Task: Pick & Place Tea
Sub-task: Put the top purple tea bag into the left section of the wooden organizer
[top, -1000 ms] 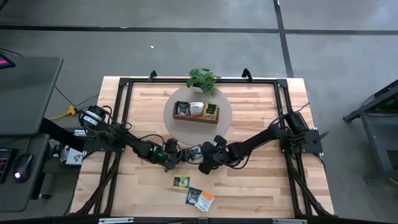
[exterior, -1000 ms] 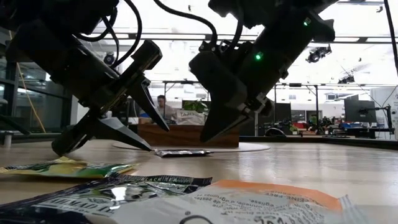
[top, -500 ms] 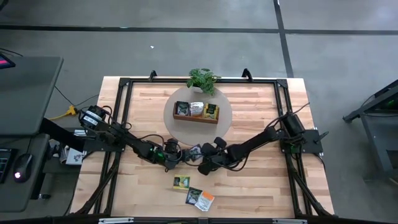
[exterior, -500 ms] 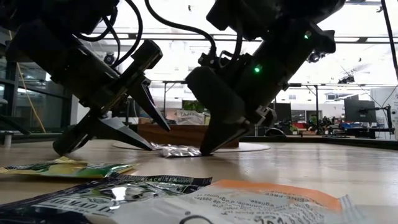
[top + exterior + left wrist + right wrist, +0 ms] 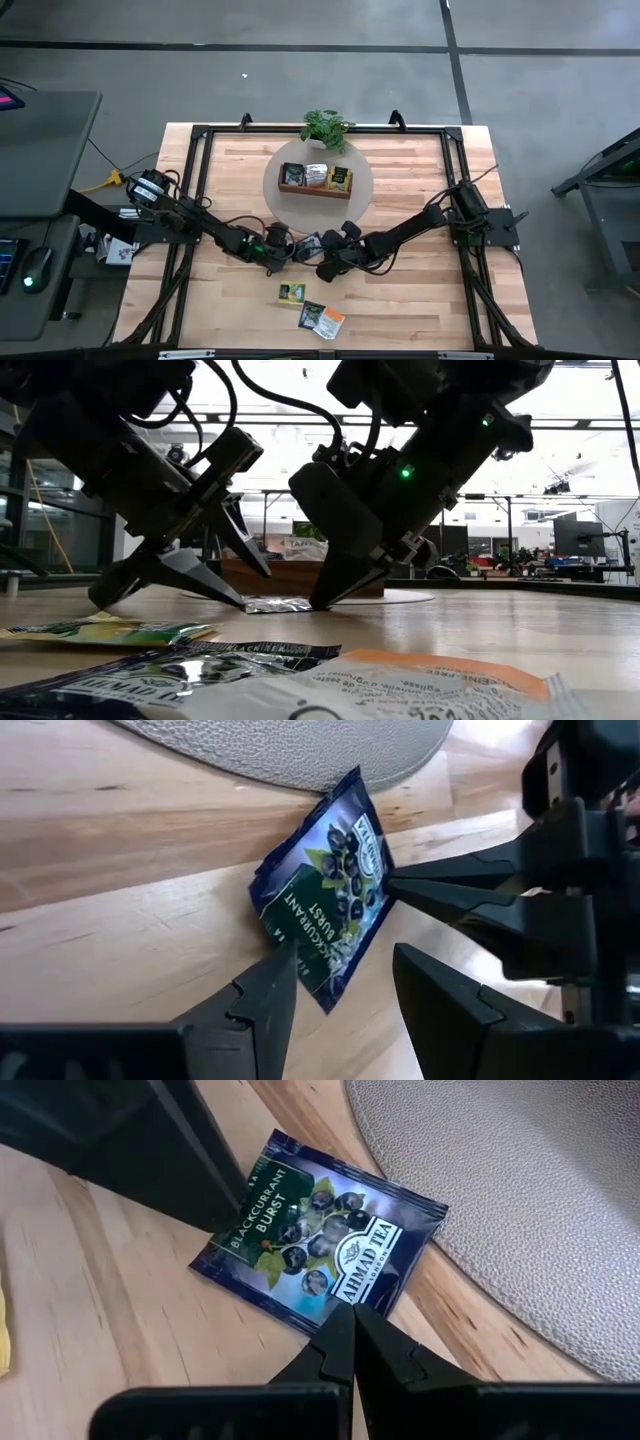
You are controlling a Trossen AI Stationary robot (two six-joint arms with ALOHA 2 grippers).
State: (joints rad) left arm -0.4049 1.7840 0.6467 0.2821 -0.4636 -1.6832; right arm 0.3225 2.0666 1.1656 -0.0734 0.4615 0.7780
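- In the high view, I had both arms meeting near the middle of the surface [image 5: 420, 300]. The left gripper [image 5: 283, 251] and the right gripper [image 5: 322, 262] faced each other, with the dark blue sachet [image 5: 309, 244] lying between them, just in front of the round grey mat [image 5: 362, 190]. The wooden tray [image 5: 316, 180] with some tea in it stood on that mat, and three more sachets [image 5: 312, 310] lay nearer the front edge.
- In the low view, both grippers pointed down to the surface and the flat sachet [image 5: 278, 604] lay between their tips.
- In the left wrist view, the left gripper [image 5: 345, 988] stood parted, one finger on each side of a corner of the sachet [image 5: 325, 910], not yet clamped on it. The right gripper's tips touched the opposite edge.
- In the right wrist view, the right gripper [image 5: 352, 1330] was clenched with nothing held, its tips pressing at the sachet's edge [image 5: 318, 1245]. I judged the left arm better placed to take it.
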